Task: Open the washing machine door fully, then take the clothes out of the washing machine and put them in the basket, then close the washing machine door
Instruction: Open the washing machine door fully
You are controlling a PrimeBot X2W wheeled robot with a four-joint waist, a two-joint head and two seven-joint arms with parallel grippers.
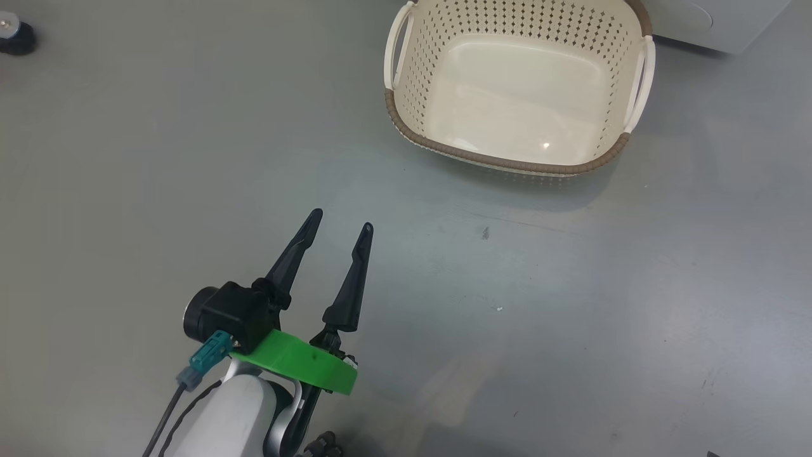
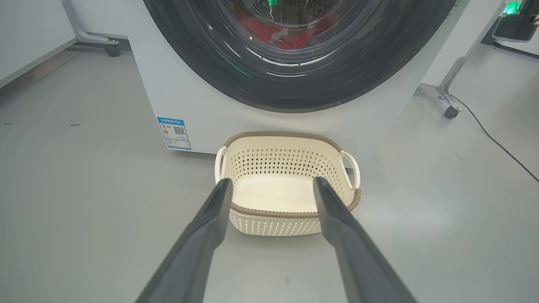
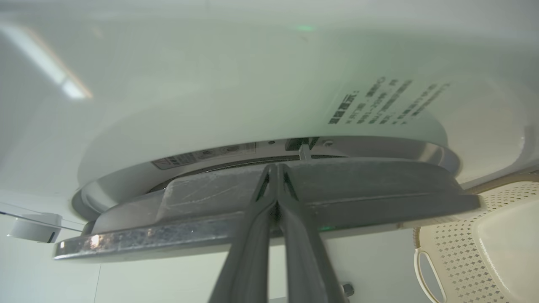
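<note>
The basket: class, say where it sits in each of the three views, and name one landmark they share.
Head view: basket at top, right of centre.
Left wrist view: basket at centre, before the washing machine.
Right wrist view: basket in the bottom right corner.
Shared landmark: the white washing machine.

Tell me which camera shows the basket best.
Head view: the basket sits nearly whole from above, its inside bare. Left wrist view shows it with the left gripper's jaws crossing its rim; right wrist view catches one corner.
</note>
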